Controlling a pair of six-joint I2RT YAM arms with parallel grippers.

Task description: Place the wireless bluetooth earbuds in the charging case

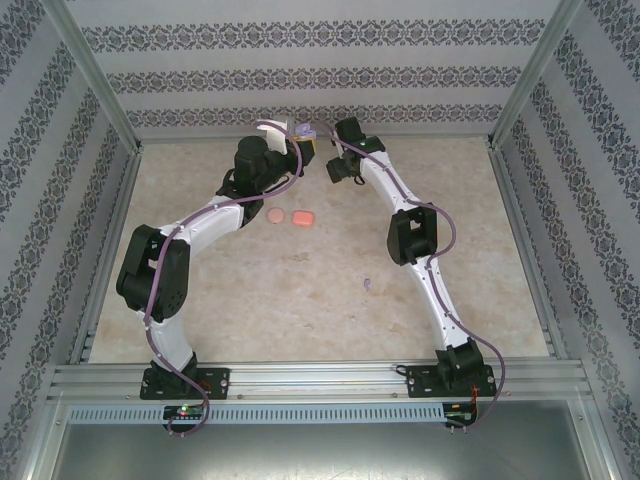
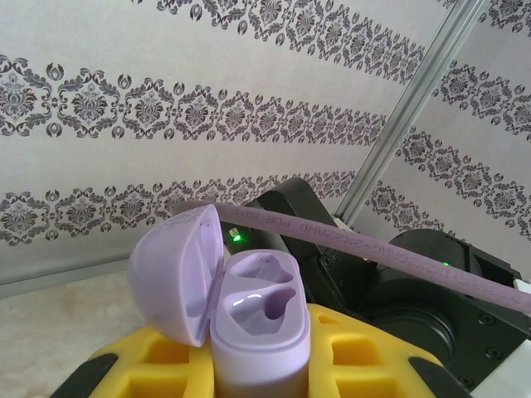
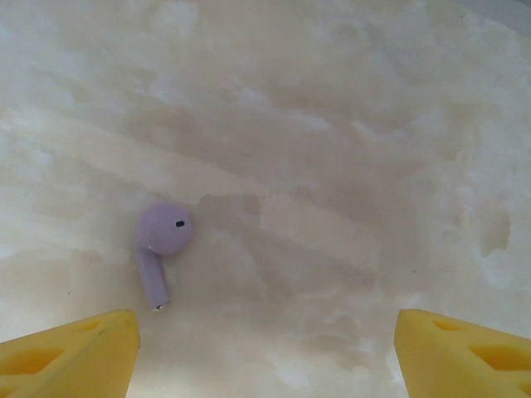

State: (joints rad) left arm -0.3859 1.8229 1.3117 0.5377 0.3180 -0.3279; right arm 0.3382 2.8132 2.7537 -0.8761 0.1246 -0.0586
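My left gripper point(image 2: 259, 369) is shut on a lilac charging case point(image 2: 259, 319), held upright between its yellow fingers point(image 2: 365, 352). The lid point(image 2: 174, 269) is swung open to the left and both sockets are bare. From above, the case point(image 1: 303, 130) is raised near the back wall. My right gripper point(image 3: 265, 356) is open above the table, nothing between its yellow fingertips point(image 3: 70, 352). A purple earbud point(image 3: 162, 240) lies on the table ahead of its left finger, stem pointing toward me. In the top view the right gripper point(image 1: 342, 168) is just right of the case. Another purple earbud point(image 1: 367, 284) lies mid-table.
Two salmon-pink pieces, one round point(image 1: 276, 215) and one squarish point(image 1: 301, 217), lie on the marble table point(image 1: 480, 260) beside the left forearm. Patterned walls and metal posts point(image 1: 95, 75) enclose the table. A purple cable point(image 2: 373, 247) crosses the left wrist view in front of the right arm.
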